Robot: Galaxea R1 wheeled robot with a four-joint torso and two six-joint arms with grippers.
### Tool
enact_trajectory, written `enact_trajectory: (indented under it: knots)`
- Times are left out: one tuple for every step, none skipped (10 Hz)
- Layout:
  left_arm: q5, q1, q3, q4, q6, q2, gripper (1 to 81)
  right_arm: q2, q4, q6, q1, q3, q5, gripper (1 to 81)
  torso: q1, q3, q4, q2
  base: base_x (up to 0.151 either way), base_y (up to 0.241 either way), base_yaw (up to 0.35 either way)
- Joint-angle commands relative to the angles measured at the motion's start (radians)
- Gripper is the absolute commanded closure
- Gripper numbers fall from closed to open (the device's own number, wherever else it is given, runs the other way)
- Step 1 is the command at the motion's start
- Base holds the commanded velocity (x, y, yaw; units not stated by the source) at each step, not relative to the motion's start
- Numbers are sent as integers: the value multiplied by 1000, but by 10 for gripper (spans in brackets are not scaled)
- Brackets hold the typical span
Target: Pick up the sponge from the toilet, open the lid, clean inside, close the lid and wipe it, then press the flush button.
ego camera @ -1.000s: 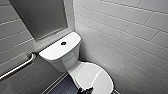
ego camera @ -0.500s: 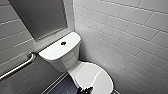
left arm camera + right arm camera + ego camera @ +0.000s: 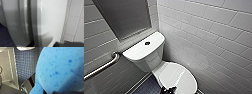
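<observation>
Right pincer (image 3: 43, 90) is clamped on the sponge (image 3: 60, 69), above the blue mosaic floor (image 3: 25, 65). Left pincer (image 3: 65, 44): can't tell its state. Sponge looks light, soft and porous, so it'll squash; grip mid-body. Toilet (image 3: 146, 53) lid (image 3: 177, 77) is down, glossy, likely slippery.

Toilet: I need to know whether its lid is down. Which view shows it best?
The head view: the toilet appears with tank and closed lid. The left wrist view gives a close stretch of its glossy white side; the right wrist view, behind the sponge, catches a white curved edge, perhaps part of it.
</observation>
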Motion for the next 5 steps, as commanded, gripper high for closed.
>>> enact_trajectory:
  knots:
    - [-117,-127,95,137,-60,-40,10,-31,-20,1,9,19,-57,811,0,0,0,0,0,0,0]
    - [-145,-127,97,187,-114,-46,10,-29,-20,1,10,17,-57,811,0,0,0,0,0,0,0]
    - [-166,-125,90,251,-179,-49,10,-25,-20,-1,10,14,-57,811,0,0,0,0,0,0,0]
    - [-178,-125,77,295,-226,-47,10,-23,-20,1,10,13,-57,811,0,0,0,0,0,0,0]
    - [-204,-125,54,332,-275,-43,10,-22,-20,1,11,11,-57,811,0,0,0,0,0,0,0]
